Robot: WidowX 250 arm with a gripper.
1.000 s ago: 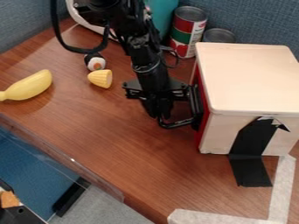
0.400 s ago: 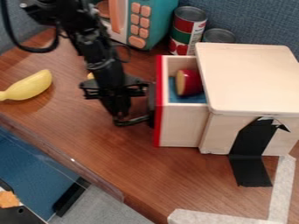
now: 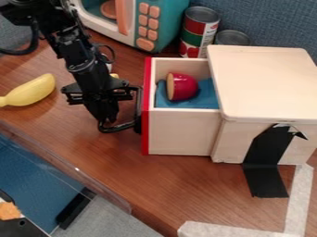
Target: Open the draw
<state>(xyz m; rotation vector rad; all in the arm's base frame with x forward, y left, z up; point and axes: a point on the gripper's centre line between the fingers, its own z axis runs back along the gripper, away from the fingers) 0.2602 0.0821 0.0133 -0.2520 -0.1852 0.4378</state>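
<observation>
My gripper (image 3: 106, 124) hangs just left of the wooden drawer (image 3: 183, 132), at the black handle (image 3: 137, 111) on the drawer's red front. I cannot make out how its fingers stand around the handle. The drawer stands pulled out to the left from the light wooden box (image 3: 266, 83). Inside it, a red rounded toy piece (image 3: 183, 86) with a tan cut face lies on blue cloth (image 3: 207, 97).
A yellow banana (image 3: 29, 91) lies at the left. Behind stand a teal toy microwave (image 3: 162, 23) and cans (image 3: 199, 30). Black tape (image 3: 266, 162) runs down the box's front. A clear-edged panel (image 3: 74, 169) borders the table at lower left.
The drawer has slid out leftward from shut, uncovering the red piece and blue cloth. My gripper has moved left along with the handle, and more of the microwave shows.
</observation>
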